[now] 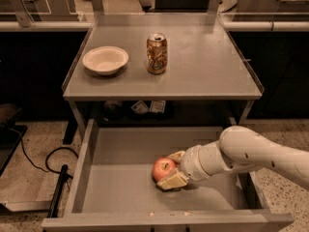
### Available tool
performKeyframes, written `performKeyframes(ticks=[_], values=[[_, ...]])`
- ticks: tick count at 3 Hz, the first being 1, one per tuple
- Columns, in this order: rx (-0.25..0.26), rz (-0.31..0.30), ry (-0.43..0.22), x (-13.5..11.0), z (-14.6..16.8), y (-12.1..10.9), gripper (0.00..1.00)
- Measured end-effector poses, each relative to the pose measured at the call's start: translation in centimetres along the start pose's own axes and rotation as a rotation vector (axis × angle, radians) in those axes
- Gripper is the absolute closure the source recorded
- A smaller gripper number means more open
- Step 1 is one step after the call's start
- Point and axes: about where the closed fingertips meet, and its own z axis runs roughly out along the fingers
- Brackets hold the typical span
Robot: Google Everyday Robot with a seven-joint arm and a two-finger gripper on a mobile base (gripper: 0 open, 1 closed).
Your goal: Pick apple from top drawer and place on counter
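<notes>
The apple [161, 166], red-orange with a yellowish patch, lies on the floor of the open top drawer [120, 178], near its middle. My gripper [166, 171] reaches in from the right on a white arm. Its two tan fingers sit on either side of the apple, one behind it and one [172, 181] in front, pressed against it. The apple still rests on the drawer floor. The counter [203, 66] is the grey table top above the drawer.
On the counter stand a white bowl [105, 59] at the left and a soda can [157, 53] in the middle. The drawer's front panel [164, 221] and low side walls enclose the apple. A black cable [48, 158] lies on the floor at the left.
</notes>
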Motion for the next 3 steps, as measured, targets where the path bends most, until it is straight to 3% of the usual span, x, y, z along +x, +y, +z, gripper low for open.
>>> performKeyframes(ticks=[1,2,3], values=[[0.0,0.0,0.0,0.0,0.0,0.0,0.85],[0.019,0.009,0.002,-0.5,-0.3,0.2,1.0],[0.096,0.049,0.01,-2.7,-2.4,0.5,1.0]])
